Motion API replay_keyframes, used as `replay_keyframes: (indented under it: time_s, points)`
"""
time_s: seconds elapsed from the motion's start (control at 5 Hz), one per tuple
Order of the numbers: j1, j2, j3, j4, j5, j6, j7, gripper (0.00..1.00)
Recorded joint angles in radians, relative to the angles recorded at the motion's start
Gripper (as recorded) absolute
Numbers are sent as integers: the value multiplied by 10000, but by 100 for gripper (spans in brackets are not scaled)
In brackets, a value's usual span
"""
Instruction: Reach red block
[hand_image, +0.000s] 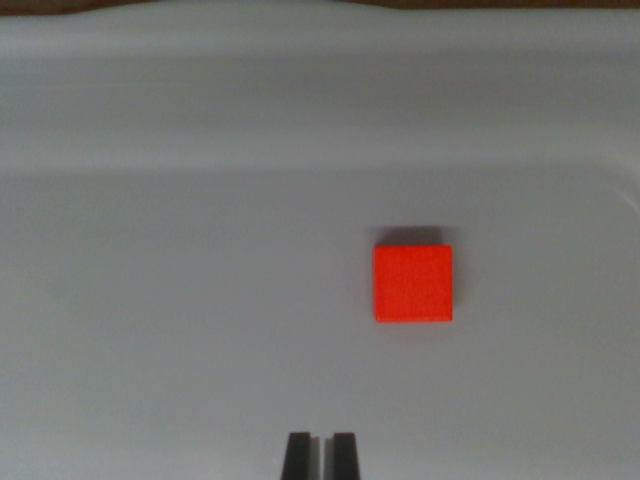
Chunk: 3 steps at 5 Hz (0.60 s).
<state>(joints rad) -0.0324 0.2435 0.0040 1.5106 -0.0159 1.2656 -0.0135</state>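
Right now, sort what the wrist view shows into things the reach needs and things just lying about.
Needed: red block, lying flat on the surface; pincer, tips at the bottom edge, narrow gap between them.

Lying about: only the pale grey surface and a brown strip along the top edge.

perhaps a lab bench: plain white tray (200, 300), little else.
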Motion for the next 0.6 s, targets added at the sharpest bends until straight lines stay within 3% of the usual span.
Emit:
replay_keyframes:
  time_s: [0.2, 0.4, 0.6]
  points:
    - [-66, 371, -44, -121, 26, -459, -93, 0]
    - [-66, 371, -44, -121, 26, -459, -93, 0]
    - [-134, 759, -90, -248, 53, -938, -190, 0]
